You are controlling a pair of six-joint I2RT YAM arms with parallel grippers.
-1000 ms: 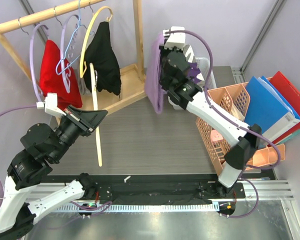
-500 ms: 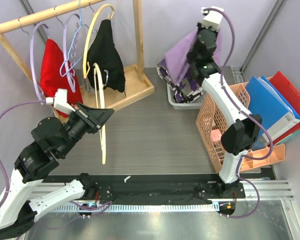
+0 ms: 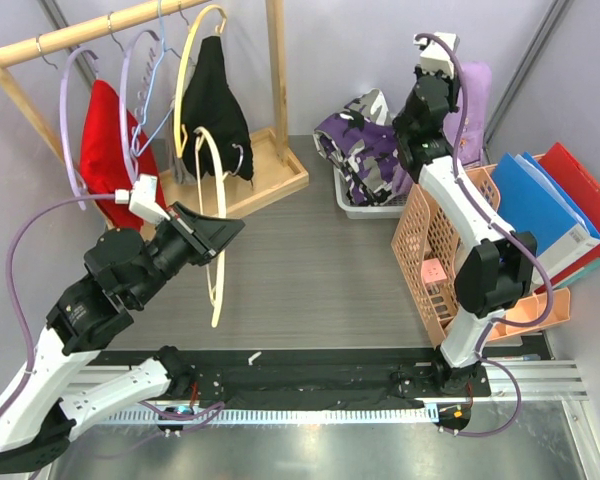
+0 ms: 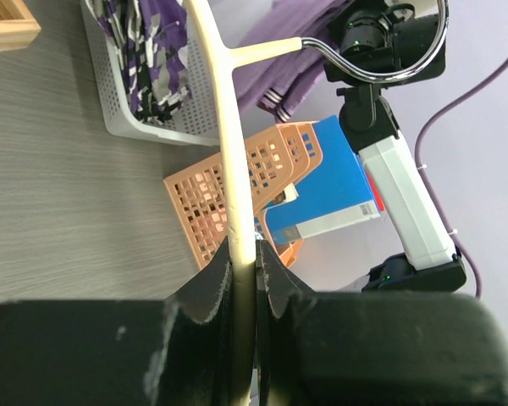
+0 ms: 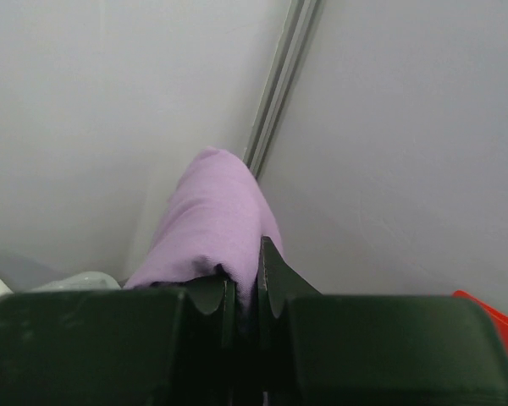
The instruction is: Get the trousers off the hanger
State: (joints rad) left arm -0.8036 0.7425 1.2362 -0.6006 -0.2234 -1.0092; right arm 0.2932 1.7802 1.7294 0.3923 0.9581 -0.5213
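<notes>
Closest to me, my left pincer (image 4: 256,258) is squeezed tight on the long side of the cream hanger (image 3: 218,285). I hold the hanger up over the grey worktop (image 3: 310,270). Its metal hook points away from me, toward the back.

A bit further out, on the right side, an orange basket (image 3: 420,250) stands on the worktop. A blue folder (image 3: 535,205) and a red folder (image 3: 585,200) lean just beside it.

Past the middle of the worktop sits a white basket (image 3: 352,205). The camouflage trousers (image 3: 365,140) lie in it in a heap, purple, white and black. They are off the hanger and well apart from it.

Behind the orange basket, my right arm reaches up high, close to the back wall. My right pincer (image 5: 247,266) is shut on a fold of the lilac trousers (image 3: 477,100). The cloth bulges out past the fingers and hangs down by the wall, to the right of the white basket. These trousers are also far from the hanger. From the left wrist camera I see them behind the hook, but they do not touch it.

At the far left stands the wooden rack (image 3: 278,80). A red garment (image 3: 105,140) and a black garment (image 3: 215,110) hang from its bar on hangers of their own.
</notes>
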